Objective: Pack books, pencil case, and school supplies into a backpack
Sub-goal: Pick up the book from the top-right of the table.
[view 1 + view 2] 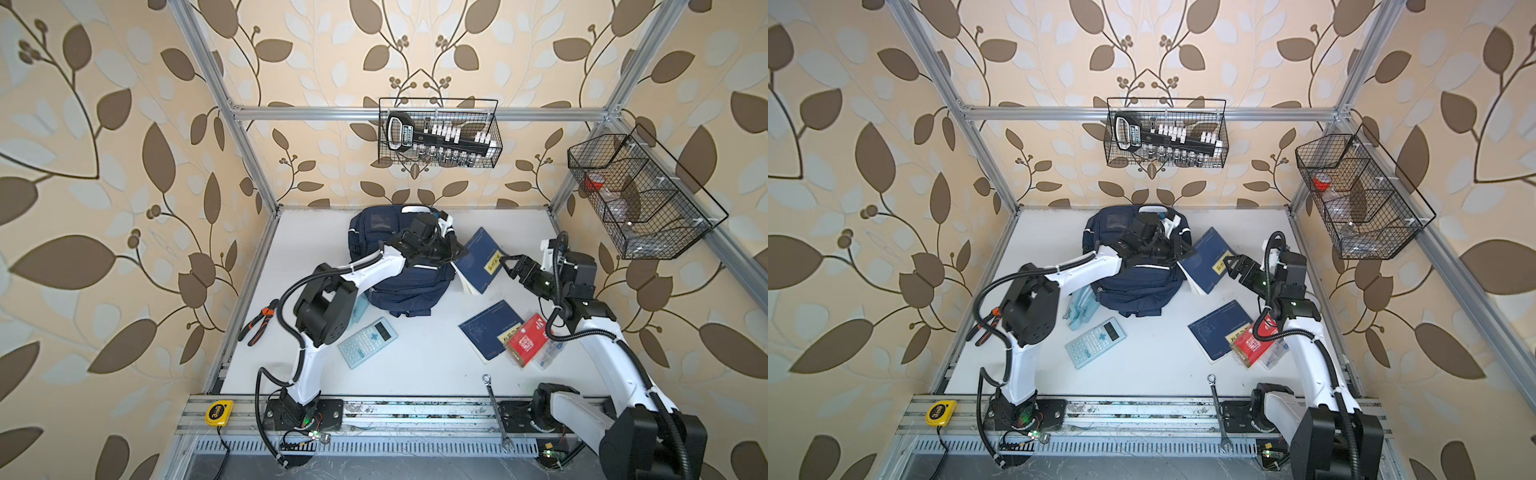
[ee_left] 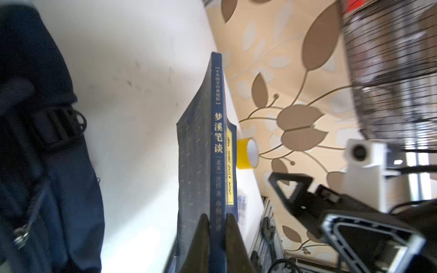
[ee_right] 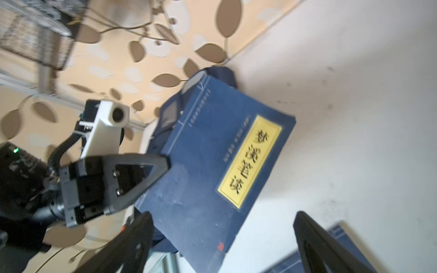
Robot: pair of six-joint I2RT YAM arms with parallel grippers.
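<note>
One book [image 1: 478,259] is being held tilted just beside the right side of the backpack [image 1: 415,286], which is lying at the back middle of the table [image 1: 316,249]. One corner of this book is being clamped between the closed jaws of the left gripper [image 2: 217,217], whose arm is reaching across the backpack. The right gripper [image 1: 508,268] is being held with its jaws wide apart and nothing between them, just beside the book's opposite edge, near the yellow label. Whether it is touching the cover cannot be told.

Open room is being left across the middle of the table and along the back edge to the right of the held book. The near right is being crowded: a second book [image 1: 488,328] is lying flat there, with a clear box [image 1: 530,340] bearing a red label overlapping its corner, beside the right arm. A calculator [image 1: 368,343] is lying in front of the backpack. A pencil case [image 1: 1081,311] is lying at the backpack's left side, close to the left arm.

Pliers [image 1: 259,322] are lying at the left edge, a wrench [image 1: 496,411] is lying across the front edge and rail, and a tape measure [image 1: 219,412] is sitting on the front rail. A yellow tape roll [image 2: 247,153] is showing past the book in the left wrist view. A wire basket [image 1: 440,133] is hanging on the back wall and a side basket [image 1: 640,195] on the right wall, both above the table.
</note>
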